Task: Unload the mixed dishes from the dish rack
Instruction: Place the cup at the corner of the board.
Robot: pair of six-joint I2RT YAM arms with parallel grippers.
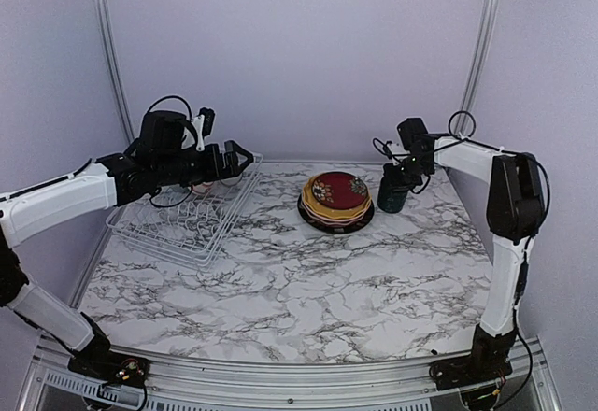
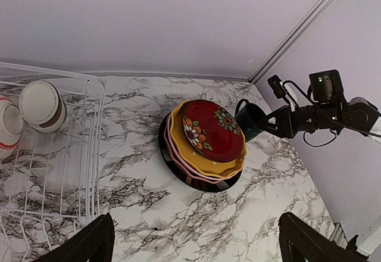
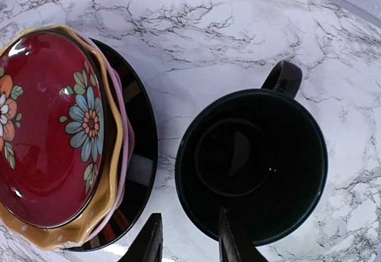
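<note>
The white wire dish rack (image 1: 177,229) stands at the far left; its rim also shows in the left wrist view (image 2: 90,155). Two small pale cups (image 2: 40,104) lie in it. The plates (image 1: 336,201) are stacked on the marble, dark red floral on top, then orange-yellow, pink and black (image 3: 140,155). The dark teal mug (image 3: 256,161) stands upright just right of the stack. My right gripper (image 3: 187,241) is open, one finger inside the mug's rim and one outside, apart from the wall. My left gripper (image 2: 196,241) is open and empty above the rack's right edge. No pale green bowl is in view.
Lilac walls with metal corner posts (image 1: 481,47) close in the back and sides. The marble tabletop (image 1: 308,280) stretches from the stack toward the near edge. My right arm (image 2: 333,110) reaches in from the right.
</note>
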